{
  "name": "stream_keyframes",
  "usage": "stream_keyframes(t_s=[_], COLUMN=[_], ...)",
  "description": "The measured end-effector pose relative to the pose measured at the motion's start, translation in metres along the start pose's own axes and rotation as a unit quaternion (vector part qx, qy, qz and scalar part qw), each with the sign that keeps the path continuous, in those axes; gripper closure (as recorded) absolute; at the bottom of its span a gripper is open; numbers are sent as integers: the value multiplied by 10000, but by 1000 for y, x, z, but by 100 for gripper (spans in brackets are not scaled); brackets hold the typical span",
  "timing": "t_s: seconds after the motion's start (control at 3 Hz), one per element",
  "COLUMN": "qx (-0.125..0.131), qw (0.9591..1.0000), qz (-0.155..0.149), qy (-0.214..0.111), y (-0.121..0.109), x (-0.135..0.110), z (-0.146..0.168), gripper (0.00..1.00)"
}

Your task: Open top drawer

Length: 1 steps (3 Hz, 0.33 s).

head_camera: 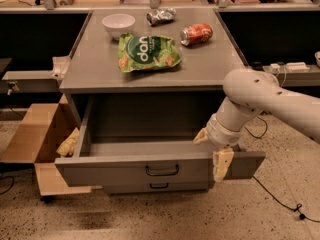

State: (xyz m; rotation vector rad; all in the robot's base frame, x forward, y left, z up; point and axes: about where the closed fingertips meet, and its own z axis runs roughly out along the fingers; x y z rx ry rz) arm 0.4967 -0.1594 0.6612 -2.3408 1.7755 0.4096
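Observation:
The top drawer [110, 173] is a grey metal drawer pulled out from under the grey table top, and its inside shows bare. A small black bar handle [162, 171] sits at the centre of its front panel. My gripper [212, 150] is at the right end of that front panel, on its top edge. One tan finger [201, 136] is inside the drawer and the other [222, 164] hangs outside the panel, spread apart. My white arm [265, 96] comes in from the right.
A green chip bag [147, 52], a white bowl [118, 23], a red can [196, 34] and a crushed silver can [161, 16] lie on the table top [90, 69]. A shallower drawer [159, 186] is below. An open cardboard box [35, 139] stands at the left. Cables run on the floor at the right.

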Motion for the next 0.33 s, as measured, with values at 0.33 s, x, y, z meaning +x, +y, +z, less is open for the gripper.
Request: stream_keyframes(t_s=[0.33], qx=[0], qw=[10000], qz=[0], qy=[0], y=[0], x=[0], z=[0], gripper=[0])
